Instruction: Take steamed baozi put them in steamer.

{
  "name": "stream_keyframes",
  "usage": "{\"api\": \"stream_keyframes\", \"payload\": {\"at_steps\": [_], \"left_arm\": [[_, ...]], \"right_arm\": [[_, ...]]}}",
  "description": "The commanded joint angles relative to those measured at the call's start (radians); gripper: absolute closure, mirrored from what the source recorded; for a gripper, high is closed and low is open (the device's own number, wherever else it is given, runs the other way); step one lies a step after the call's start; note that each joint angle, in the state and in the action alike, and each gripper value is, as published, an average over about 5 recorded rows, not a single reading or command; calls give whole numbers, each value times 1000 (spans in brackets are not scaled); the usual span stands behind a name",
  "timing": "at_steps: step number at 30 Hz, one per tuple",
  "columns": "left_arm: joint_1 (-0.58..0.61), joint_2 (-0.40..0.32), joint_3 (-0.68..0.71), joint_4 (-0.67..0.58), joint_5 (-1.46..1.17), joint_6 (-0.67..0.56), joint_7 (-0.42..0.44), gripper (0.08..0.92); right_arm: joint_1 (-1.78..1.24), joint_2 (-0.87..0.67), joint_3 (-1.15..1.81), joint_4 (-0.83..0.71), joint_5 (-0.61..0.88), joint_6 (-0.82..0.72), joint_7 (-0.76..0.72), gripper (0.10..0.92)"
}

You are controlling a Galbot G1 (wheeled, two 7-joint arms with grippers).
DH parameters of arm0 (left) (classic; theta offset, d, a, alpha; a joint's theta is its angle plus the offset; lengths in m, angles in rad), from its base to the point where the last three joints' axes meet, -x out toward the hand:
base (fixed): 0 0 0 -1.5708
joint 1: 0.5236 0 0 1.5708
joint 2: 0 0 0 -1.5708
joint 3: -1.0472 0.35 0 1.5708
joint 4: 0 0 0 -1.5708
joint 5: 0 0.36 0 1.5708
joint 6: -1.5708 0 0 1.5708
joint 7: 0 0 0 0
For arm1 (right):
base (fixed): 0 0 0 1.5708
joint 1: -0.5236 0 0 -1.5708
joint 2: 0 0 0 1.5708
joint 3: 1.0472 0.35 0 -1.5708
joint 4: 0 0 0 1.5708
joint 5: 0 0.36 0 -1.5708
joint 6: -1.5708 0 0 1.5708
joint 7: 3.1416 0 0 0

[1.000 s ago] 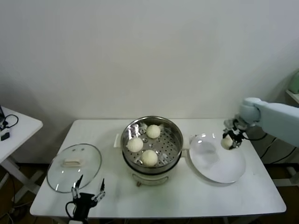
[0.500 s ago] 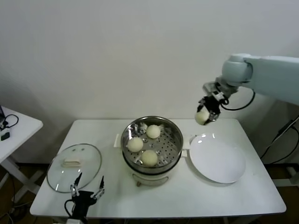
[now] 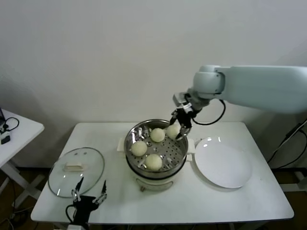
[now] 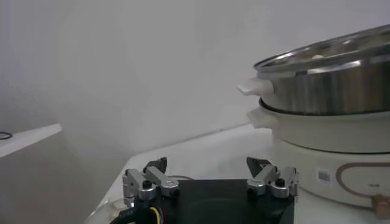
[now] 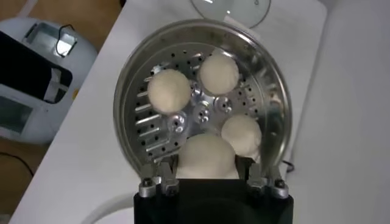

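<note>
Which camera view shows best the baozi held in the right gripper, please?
The right wrist view: the held baozi fills the space between the right gripper fingers, above the steamer. The head view shows it small; the left wrist view misses it.

Shiny perforated metal steamer (image 3: 156, 143), smooth matt baozi (image 3: 139, 148), glossy white plate (image 3: 223, 165).

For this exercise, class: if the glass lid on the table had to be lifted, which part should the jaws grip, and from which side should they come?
Grip the pale handle at the centre of the glass lid, coming straight down from above. The lid lies flat on the table, dome up, so the raised handle is probably the only part jaws can close on; the rim sits against the tabletop.
</note>
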State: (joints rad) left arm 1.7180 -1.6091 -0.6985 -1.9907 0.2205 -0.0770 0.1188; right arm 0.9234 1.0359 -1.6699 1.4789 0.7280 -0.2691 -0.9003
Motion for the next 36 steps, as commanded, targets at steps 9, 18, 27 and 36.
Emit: {"api": "stream_keyframes", "payload": {"at_steps": [9, 18, 27, 36], "left_arm": [[-12, 5, -11, 12, -14, 5, 1, 177], [-18, 6, -12, 17, -19, 5, 2, 177], [-16, 5, -11, 5, -20, 7, 3, 177], [-19, 13, -11, -2, -27, 9, 5, 177]], "right_arm": [[-301, 77, 81, -143, -182, -30, 49, 389], [-320, 94, 107, -174, -180, -20, 39, 389], [-161, -30, 91, -88, -72, -8, 30, 250], [-234, -395, 292, 93, 61, -49, 381, 203]]}}
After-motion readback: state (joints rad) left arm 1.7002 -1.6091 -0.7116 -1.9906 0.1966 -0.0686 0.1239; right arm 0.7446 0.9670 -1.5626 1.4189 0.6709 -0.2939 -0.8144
